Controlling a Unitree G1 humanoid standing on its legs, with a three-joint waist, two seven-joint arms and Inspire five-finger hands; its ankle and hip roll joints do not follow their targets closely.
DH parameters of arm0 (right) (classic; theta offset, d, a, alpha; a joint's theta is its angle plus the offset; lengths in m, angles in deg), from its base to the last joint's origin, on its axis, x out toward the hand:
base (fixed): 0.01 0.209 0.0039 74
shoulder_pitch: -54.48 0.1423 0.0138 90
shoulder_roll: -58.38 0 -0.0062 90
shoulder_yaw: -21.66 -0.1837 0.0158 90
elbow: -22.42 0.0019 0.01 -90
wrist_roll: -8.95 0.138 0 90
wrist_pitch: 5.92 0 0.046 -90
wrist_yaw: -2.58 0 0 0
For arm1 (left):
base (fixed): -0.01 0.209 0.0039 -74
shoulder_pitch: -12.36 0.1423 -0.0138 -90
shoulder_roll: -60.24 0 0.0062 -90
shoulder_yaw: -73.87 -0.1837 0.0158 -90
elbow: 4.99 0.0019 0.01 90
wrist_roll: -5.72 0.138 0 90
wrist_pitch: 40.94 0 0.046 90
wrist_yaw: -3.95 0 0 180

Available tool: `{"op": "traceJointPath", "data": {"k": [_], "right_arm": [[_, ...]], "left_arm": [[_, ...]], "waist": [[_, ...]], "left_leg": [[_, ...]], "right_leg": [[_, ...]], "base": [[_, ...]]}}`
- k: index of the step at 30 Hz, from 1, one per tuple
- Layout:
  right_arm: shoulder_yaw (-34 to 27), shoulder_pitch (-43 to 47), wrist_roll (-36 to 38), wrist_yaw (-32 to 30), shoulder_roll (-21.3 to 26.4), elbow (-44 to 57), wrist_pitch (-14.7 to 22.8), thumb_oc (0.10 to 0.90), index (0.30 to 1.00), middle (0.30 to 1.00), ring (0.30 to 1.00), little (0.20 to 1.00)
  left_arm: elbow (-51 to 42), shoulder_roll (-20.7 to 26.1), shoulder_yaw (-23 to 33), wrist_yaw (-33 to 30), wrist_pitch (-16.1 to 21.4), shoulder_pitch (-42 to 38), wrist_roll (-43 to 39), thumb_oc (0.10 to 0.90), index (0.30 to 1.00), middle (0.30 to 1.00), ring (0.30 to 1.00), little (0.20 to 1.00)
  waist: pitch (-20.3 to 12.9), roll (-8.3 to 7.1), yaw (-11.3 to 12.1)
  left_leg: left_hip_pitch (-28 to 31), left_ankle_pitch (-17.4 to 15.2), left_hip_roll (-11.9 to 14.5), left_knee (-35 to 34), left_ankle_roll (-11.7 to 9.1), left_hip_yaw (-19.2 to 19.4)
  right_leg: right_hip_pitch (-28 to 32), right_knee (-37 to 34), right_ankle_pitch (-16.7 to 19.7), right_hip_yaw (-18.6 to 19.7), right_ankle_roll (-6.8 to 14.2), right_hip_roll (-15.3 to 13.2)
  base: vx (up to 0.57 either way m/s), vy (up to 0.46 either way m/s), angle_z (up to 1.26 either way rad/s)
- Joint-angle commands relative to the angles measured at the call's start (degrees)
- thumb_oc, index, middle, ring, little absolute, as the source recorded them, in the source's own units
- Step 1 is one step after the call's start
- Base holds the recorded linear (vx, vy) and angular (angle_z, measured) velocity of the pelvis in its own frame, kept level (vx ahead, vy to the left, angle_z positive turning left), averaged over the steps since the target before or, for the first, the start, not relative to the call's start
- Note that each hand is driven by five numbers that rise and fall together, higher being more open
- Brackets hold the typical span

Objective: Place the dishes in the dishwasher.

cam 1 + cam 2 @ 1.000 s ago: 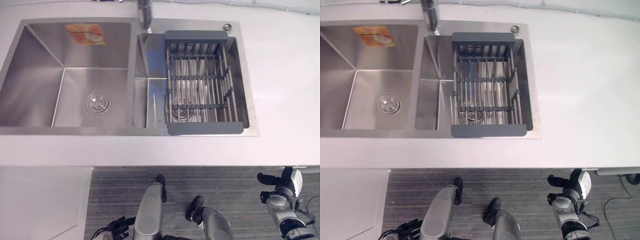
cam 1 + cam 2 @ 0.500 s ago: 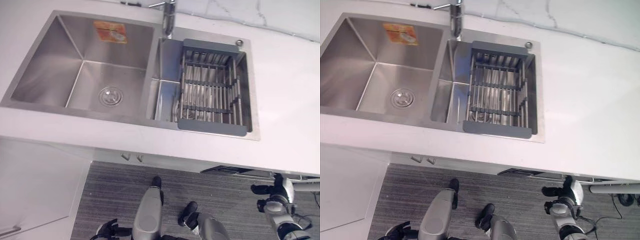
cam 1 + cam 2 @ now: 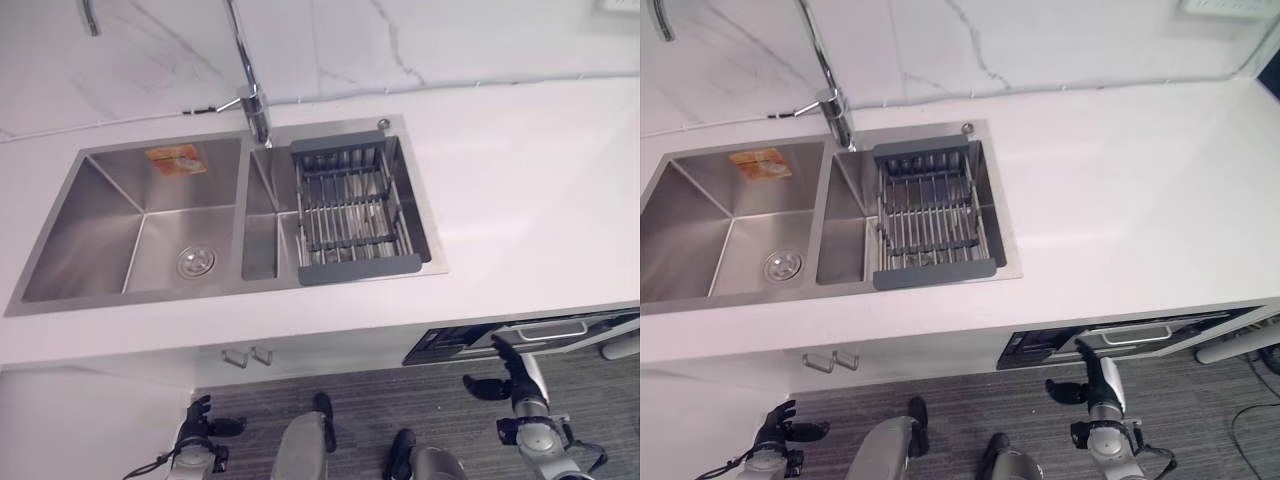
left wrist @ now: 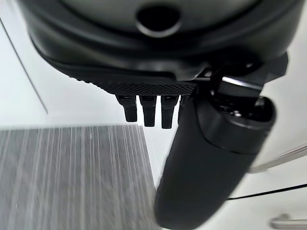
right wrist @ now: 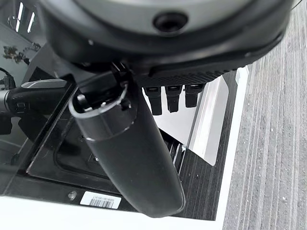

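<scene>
Both robot hands hang low over the floor: left robot hand (image 3: 197,432) and right robot hand (image 3: 517,385) relaxed, holding nothing. Dishwasher (image 3: 1120,333) sits under the counter (image 3: 520,190), just ajar; an orange sticker (image 3: 174,159), unreadable, marks the sink (image 3: 150,225).

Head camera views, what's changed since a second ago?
The camera has pulled back and tilted up, so the sink sits farther off and the wall, faucet and dishwasher front now show. Both hands hang low near the floor, the left hand and right hand open, holding nothing. The drying rack stays in the right basin.
</scene>
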Motion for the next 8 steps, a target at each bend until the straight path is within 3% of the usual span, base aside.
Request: {"op": "traceJointPath", "data": {"k": [1,2,8], "right_arm": [[-4.1,0.6,-2.5,0.8,-0.2,4.1,3.2,0.800,0.900,0.900,0.900,0.900],[-4.4,0.3,-2.6,0.9,-0.5,4.2,2.9,0.800,0.900,0.900,0.900,0.900],[-5.4,-1.9,-1.5,1.9,-2.4,3.6,1.4,0.800,0.900,0.900,0.900,0.900]], "left_arm": [[-4.3,1.4,0.7,14.8,-2.7,4.1,-12.4,0.800,0.900,0.900,0.900,0.900],[-4.7,1.0,1.0,16.1,-3.5,4.3,-12.6,0.800,0.900,0.900,0.900,0.900],[-5.7,-2.9,0.1,23.9,-7.7,4.6,-9.8,0.800,0.900,0.900,0.900,0.900]], "waist": [[-1.9,0.04,-0.8],[-1.9,0.76,-0.9],[-3.0,0.19,-2.4]], "left_leg": [[-5.9,-2.7,1.0,0.3,-4.7,-1.2],[-6.5,-1.7,1.8,0.3,-4.1,-0.9],[-5.8,-2.4,1.5,0.3,-4.0,-1.0]], "right_leg": [[8.2,-1.9,-7.9,2.1,1.5,1.3],[7.4,-1.9,-6.7,1.6,1.2,1.8],[5.2,-1.9,-5.7,3.0,1.4,1.6]], "base": [[-0.16,0.081,-0.21],[-0.16,0.052,-0.18],[-0.06,0.013,-0.15]]}}
